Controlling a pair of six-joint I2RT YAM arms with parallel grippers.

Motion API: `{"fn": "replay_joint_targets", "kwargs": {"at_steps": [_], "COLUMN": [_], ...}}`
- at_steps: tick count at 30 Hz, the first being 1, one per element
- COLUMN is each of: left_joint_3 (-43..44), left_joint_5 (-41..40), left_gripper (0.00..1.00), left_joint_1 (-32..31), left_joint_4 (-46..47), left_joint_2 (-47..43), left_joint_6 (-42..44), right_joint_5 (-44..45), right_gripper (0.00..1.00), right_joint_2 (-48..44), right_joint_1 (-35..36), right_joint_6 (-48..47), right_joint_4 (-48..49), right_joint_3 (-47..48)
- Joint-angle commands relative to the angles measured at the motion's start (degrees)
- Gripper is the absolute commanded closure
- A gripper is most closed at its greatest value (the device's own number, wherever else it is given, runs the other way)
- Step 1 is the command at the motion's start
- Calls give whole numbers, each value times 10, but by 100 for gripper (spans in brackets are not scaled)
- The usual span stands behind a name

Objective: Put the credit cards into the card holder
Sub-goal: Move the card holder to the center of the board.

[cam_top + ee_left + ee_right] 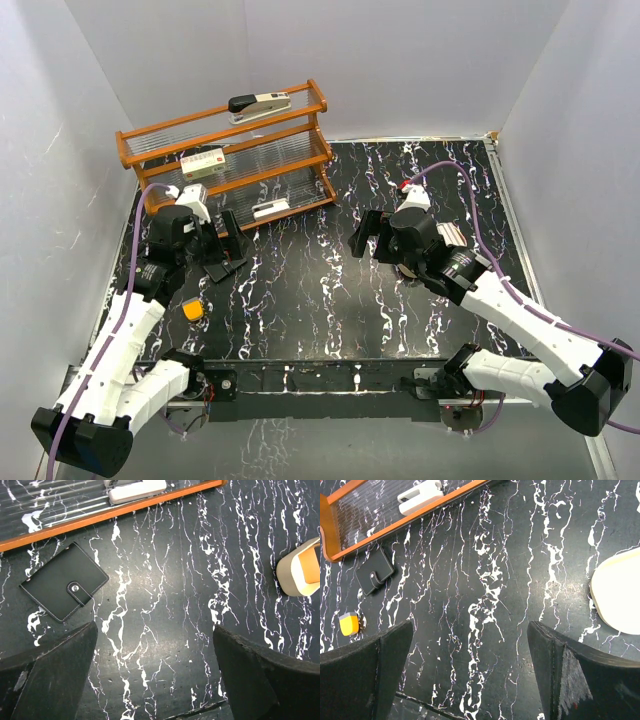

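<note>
The card holder point(64, 587) is a closed black case with a silver snap. It lies flat on the black marbled table, ahead and left of my left gripper point(155, 670), and also shows in the right wrist view point(375, 571). An orange credit card point(311, 566) lies in the tan oval tray point(287, 572) at the right edge. I cannot make out the dark card. My left gripper point(222, 245) is open and empty. My right gripper point(368, 235), point(470, 665) is open and empty over bare table, left of the tray point(615, 595).
An orange wooden rack point(225, 150) with staplers on its shelves stands at the back left. Its lower rail point(100, 515) runs just beyond the card holder. A small thick orange block point(193, 311) sits at the left front. White walls enclose the table.
</note>
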Motion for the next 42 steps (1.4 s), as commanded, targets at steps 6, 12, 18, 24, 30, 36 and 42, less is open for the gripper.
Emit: {"fn": "replay_joint_targets", "kwargs": {"at_steps": [6,12,18,24,30,36,42], "left_joint_3": [-4,-17,-32,-27,-3,25,39], "left_joint_5": [-97,-124,-181,-164,-132,-100,-82], "left_gripper": [1,4,11,9,8,6,6], "left_joint_1": [3,3,6,20,40,61,61], "left_joint_4": [-27,-33,-4,34,66,82,68], "left_joint_2": [33,77,132,206,270,346,387], "left_joint_6": [-13,-22,-52,-72,-53,-29,-14], "right_joint_5": [-3,-29,-43,-60,-84,-95,-85], "right_gripper": [2,2,2,2,2,2,2], "right_joint_2": [-22,-37,-61,-68,-75,-87,-101], "right_joint_1": [-3,-3,-3,-3,-3,-3,-3], "right_joint_6": [-19,-43,-46,-39,-17,-5,-13], "right_joint_4": [21,24,39,56,70,85,82], "right_joint_3": [-5,-8,-18,-25,-23,-30,-24]}}
